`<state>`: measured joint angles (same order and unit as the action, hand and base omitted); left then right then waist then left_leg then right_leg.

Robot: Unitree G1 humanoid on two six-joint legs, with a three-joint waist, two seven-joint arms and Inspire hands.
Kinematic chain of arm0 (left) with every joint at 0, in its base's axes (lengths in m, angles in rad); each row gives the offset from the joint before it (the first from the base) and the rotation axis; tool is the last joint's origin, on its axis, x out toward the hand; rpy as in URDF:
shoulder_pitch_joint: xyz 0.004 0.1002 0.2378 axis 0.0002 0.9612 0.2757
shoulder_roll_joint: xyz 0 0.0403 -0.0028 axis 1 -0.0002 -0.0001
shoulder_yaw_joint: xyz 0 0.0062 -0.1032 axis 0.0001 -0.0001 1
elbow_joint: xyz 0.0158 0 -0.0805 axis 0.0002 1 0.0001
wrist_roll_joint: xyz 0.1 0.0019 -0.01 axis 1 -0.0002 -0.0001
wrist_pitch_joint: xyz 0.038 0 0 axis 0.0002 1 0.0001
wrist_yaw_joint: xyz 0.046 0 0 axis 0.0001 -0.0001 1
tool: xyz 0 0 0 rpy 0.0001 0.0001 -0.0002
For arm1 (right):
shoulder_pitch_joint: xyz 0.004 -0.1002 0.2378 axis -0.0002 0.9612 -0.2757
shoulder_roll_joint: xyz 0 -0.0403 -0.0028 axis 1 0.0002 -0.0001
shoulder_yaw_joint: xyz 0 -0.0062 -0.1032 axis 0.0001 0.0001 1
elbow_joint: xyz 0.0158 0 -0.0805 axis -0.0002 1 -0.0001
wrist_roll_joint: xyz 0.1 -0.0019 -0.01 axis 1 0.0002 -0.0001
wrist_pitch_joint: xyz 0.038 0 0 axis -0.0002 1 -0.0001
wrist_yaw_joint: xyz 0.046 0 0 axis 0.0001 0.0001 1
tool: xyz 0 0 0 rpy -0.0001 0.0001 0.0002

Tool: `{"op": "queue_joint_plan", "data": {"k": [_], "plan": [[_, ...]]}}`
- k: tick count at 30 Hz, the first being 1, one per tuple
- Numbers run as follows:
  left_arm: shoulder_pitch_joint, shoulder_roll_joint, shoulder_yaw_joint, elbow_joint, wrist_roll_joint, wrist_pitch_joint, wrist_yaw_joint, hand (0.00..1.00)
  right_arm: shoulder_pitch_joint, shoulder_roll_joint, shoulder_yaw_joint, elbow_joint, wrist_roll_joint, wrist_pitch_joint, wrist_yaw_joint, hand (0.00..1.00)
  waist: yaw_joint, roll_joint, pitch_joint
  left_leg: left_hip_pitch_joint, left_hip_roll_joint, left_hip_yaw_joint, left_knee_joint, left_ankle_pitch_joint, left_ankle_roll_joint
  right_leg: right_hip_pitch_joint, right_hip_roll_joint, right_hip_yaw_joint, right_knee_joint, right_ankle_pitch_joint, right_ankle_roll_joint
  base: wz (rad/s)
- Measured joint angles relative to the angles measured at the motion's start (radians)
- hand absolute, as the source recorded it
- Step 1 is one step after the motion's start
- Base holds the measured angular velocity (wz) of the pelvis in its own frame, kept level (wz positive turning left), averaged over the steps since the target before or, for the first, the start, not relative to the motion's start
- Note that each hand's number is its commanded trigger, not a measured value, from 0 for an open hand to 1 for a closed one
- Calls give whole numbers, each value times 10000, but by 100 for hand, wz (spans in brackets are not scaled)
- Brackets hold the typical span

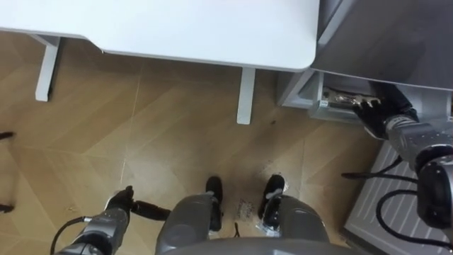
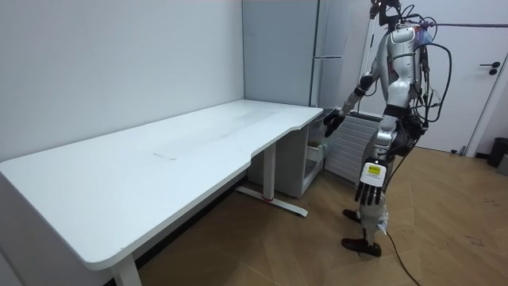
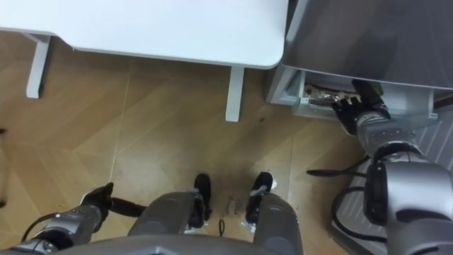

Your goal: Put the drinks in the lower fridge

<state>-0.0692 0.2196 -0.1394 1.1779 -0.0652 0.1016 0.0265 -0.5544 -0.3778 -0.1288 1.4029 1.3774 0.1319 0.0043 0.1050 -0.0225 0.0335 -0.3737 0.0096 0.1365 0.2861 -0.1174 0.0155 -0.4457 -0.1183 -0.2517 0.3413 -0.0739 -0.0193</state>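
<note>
Right hand [image 3: 352,108] perhaps at lower fridge [image 3: 291,85]

A white table [image 1: 212,32] stands in front of me on the wooden floor [image 1: 141,142], on white legs [image 1: 245,95]. A grey fridge [image 1: 382,35] stands on that floor just beside the table's end.

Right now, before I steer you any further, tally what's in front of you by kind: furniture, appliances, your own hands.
White desk: 1
Grey fridge: 1
Robot hands: 2, the left hand hanging low at your side, the right hand at the edge of the fridge's open lower compartment
Total: 4
</note>
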Motion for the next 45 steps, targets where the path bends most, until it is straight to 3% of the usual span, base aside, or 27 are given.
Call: {"op": "queue_joint_plan", "data": {"k": [4, 7, 10, 15, 24, 29, 36, 45], "plan": [[39, -15, 208, -8, -87, -86, 8, 0, 561, 1, -13, -52, 70, -97, 183, 0, -16, -24, -15, 559, 18, -44, -209, -4, 0, 657, 90, -35, -355, 19, 64, 0], [230, -36, 280, -154, -84, -203, 81, 0, 1235, 147, -8, -522, 81, -128, 336, 0, -167, -135, -151, 1082, 37, -27, -538, -7, 2, 1202, 184, -23, -743, 110, 110, -4], [335, -143, 274, -208, -100, -204, 145, 0, 1770, 393, -8, -871, 126, -341, 607, 0, -392, -143, -233, 1576, 57, -21, -788, -9, 4, 1810, 305, -15, -1238, 258, 174, -5], [424, -163, 276, -378, -73, -230, 216, 0, 2522, 640, -10, -985, 309, -463, 825, 0, -458, -106, -310, 2263, 46, 20, -1111, -12, 6, 2417, 371, 50, -1546, 303, 218, -6], [732, -260, 616, -591, 181, -259, 486, 0, 3757, 1200, 3, -1678, 278, -562, 792, 0, -494, 44, -334, 3188, 112, 123, -1405, -155, -58, 3287, 523, 192, -1785, 196, 273, -6], [1245, -277, 728, -1018, 364, -292, 451, 0, 4168, 1199, -33, -2201, 323, -684, 639, 0, -743, 152, -309, 3523, 114, 97, -1408, -281, -57, 3667, 537, 173, -1853, 79, 338, 1], [1935, -331, 1689, -1061, 159, -272, 543, 0, 4927, 1203, -93, -2516, 310, -683, 389, 0, -760, 181, -302, 4035, 131, 38, -1423, -537, -57, 4200, 566, 184, -1908, -115, 436, -1], [2210, -458, 2189, -1078, 156, -184, 576, 0, 5115, 1266, -539, -2199, 273, -651, 334, 0, -865, 167, -304, 4542, 132, -100, -1423, -757, -65, 4795, 566, 29, -1929, -386, 528, 6]]}}
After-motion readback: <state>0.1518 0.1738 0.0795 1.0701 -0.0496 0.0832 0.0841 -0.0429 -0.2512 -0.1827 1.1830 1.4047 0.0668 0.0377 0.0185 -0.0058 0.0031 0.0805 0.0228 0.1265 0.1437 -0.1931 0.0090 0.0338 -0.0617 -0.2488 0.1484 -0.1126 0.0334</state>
